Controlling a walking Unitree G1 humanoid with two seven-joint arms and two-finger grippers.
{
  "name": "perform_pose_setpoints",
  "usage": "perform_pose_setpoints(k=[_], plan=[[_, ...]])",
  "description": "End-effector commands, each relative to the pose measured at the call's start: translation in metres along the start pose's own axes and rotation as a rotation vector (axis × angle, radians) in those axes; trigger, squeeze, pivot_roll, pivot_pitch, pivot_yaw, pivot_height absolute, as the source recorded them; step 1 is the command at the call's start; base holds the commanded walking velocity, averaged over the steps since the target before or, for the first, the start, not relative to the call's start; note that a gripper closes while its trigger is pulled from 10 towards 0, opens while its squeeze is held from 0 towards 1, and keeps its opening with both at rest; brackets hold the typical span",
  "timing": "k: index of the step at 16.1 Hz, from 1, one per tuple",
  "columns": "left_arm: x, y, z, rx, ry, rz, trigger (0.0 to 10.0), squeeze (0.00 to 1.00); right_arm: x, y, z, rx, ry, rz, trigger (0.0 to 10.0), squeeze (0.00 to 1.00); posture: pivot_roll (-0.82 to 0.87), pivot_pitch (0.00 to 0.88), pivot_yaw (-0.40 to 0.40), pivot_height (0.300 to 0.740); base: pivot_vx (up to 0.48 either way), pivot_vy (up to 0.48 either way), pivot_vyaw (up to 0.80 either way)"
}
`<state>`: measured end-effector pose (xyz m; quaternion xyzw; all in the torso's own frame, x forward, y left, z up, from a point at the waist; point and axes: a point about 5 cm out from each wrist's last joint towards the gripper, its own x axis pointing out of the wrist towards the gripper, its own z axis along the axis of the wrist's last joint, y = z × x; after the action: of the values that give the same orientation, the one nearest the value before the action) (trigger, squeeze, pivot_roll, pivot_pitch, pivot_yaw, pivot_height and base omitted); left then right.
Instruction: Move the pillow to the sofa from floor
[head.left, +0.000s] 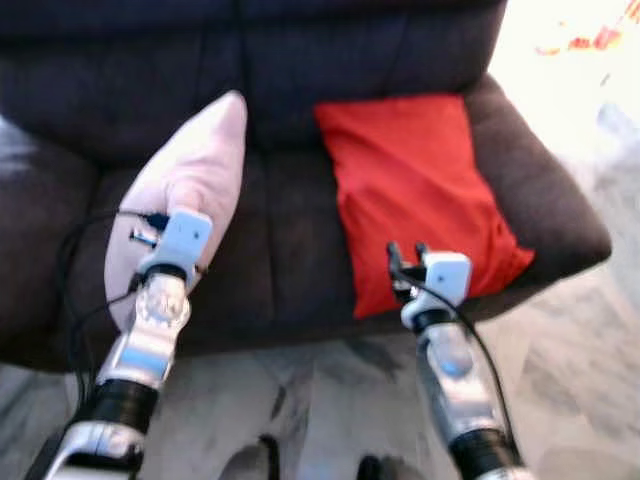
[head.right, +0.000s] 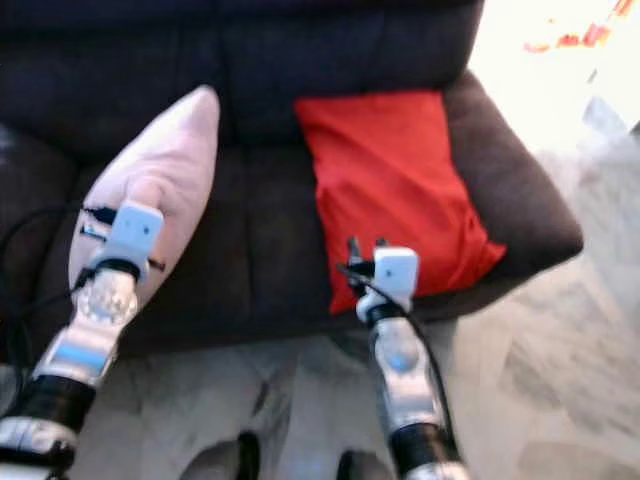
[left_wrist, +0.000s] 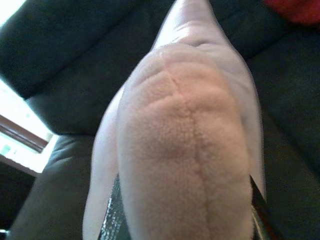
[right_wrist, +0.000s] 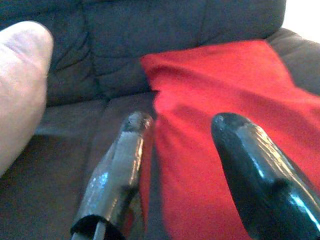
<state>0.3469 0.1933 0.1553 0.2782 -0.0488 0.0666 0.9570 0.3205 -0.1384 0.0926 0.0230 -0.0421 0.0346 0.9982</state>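
Note:
A pale pink pillow (head.left: 200, 165) stands tilted over the left seat of the dark sofa (head.left: 285, 250), its tip near the backrest. My left gripper (head.left: 172, 203) is shut on its middle. In the left wrist view the fuzzy pillow (left_wrist: 185, 150) bulges between the two black fingers (left_wrist: 111, 222). Whether it rests on the seat is unclear. A red pillow (head.left: 410, 195) lies on the right seat. My right gripper (right_wrist: 182, 122) is open just over the red pillow's front left corner, holding nothing.
Grey marble floor (head.left: 330, 400) runs along the sofa's front edge, and my feet (head.left: 262, 460) are at the bottom. The right armrest (head.left: 545, 200) borders a bright floor area at the upper right. The left armrest (head.left: 40, 220) is beside the pink pillow.

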Motion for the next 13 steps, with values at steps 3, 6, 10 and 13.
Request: perform_pose_setpoints(k=[3, 6, 10, 13], plan=[[0.0007, 0.0078, 0.0039, -0.004, -0.027, 0.021, 10.0, 0.00, -0.0025, -0.0016, -0.0042, 0.014, 0.016, -0.013, 10.0, 0.00, 0.14, 0.204, -0.012, 0.740, 0.339, 0.000, 0.00], [0.0007, 0.0082, 0.0045, 0.000, -0.031, 0.023, 10.0, 0.00, -0.0025, -0.0009, -0.0043, 0.014, 0.016, -0.007, 10.0, 0.00, 0.14, 0.202, -0.012, 0.740, 0.340, 0.000, 0.00], [0.0007, 0.0083, 0.0051, 0.002, -0.036, 0.029, 10.0, 0.00, -0.0027, -0.0013, -0.0048, 0.009, 0.018, -0.004, 10.0, 0.00, 0.14, 0.192, -0.013, 0.740, 0.318, 0.000, 0.00], [0.0011, 0.0061, 0.0045, -0.022, -0.035, 0.008, 10.0, 0.00, -0.0026, -0.0010, -0.0054, 0.009, 0.021, -0.002, 10.0, 0.00, 0.14, 0.188, -0.012, 0.740, 0.000, 0.000, 0.00]])
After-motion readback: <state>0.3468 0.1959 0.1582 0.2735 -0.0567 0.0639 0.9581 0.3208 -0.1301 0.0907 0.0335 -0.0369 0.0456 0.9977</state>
